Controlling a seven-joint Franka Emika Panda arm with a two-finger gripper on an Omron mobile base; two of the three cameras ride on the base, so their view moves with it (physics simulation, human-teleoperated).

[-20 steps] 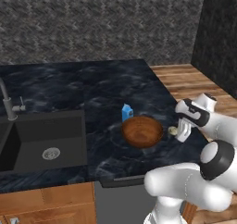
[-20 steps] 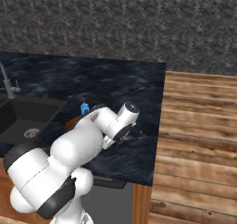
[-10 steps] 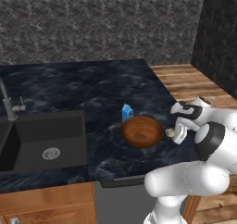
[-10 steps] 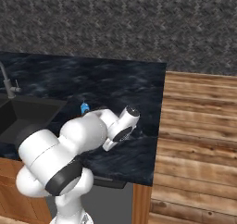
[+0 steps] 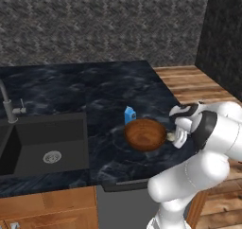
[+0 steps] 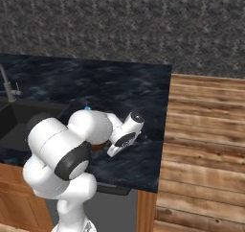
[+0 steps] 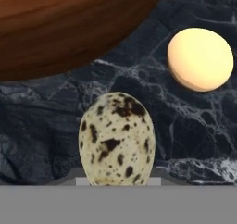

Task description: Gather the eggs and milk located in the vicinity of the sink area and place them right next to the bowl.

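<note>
Milk carton (image 5: pixel 130 114) just behind the bowl (image 5: pixel 144 134), plain egg (image 7: pixel 200 59) on the counter (image 5: pixel 85 95) right of the bowl. Speckled egg (image 7: pixel 116 139) pinched in the nearly closed claw (image 5: pixel 176 137) — light, smooth, brittle, best held across its middle. Speckles clear from the hand view; carton clear from the left base view.

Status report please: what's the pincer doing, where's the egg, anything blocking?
Pincer shut on speckled egg, right of bowl. Plain egg down beside bowl. Milk behind bowl. Nothing blocking.

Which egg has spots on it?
The speckled egg right at the gripper, cream with dark brown blotches. The plain egg on the counter beside the bowl is smooth yellow.
</note>
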